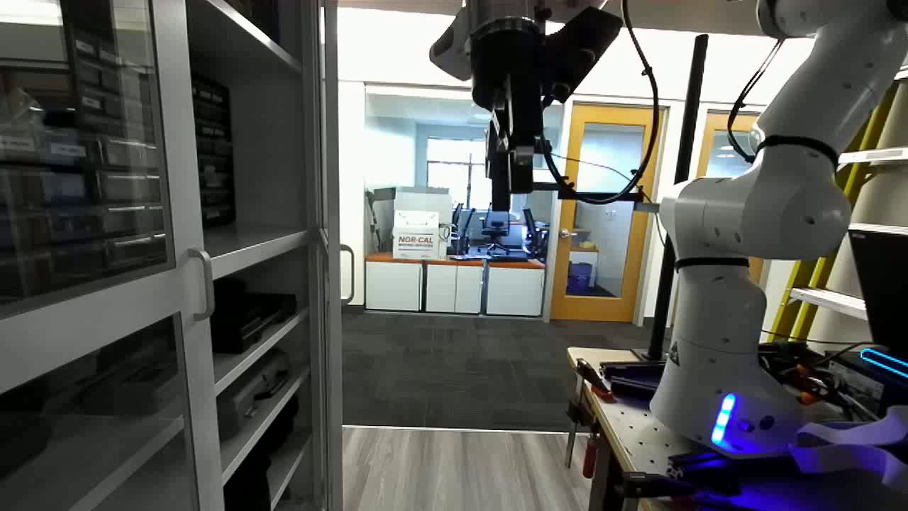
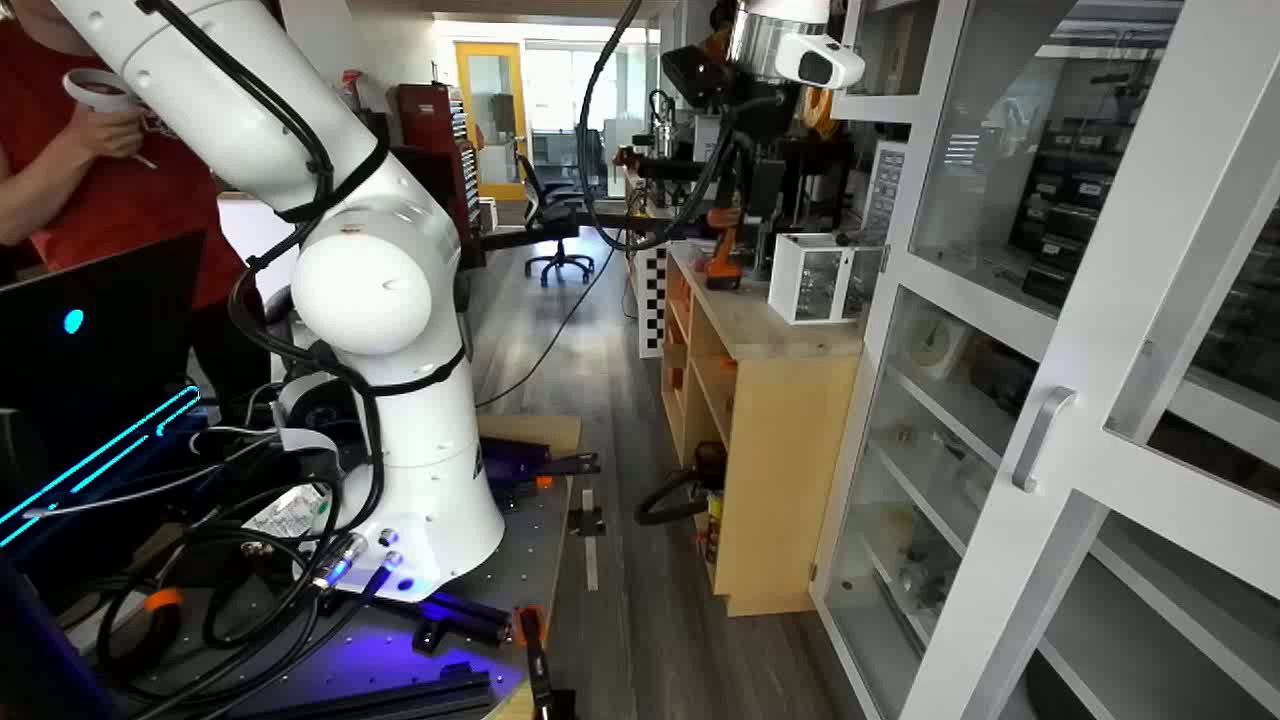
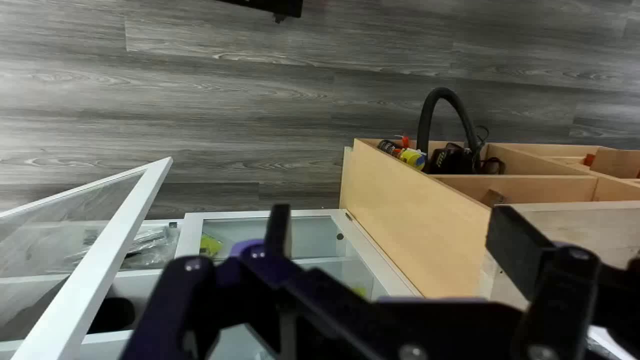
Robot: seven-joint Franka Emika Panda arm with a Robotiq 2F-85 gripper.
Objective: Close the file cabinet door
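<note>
Far left of the pincer in the wrist view: the file cabinet door, swung outward, standing open at an angle. Behind that, reaching rightward to the pincer and partly hidden by it: the file cabinet, glass-panelled. Next, the pincer itself — spread wide, pointing down, apart from the file cabinet door. Beyond its gap and on to its right: a wooden shelf unit — and, jutting from it, a curved black hose.
</note>
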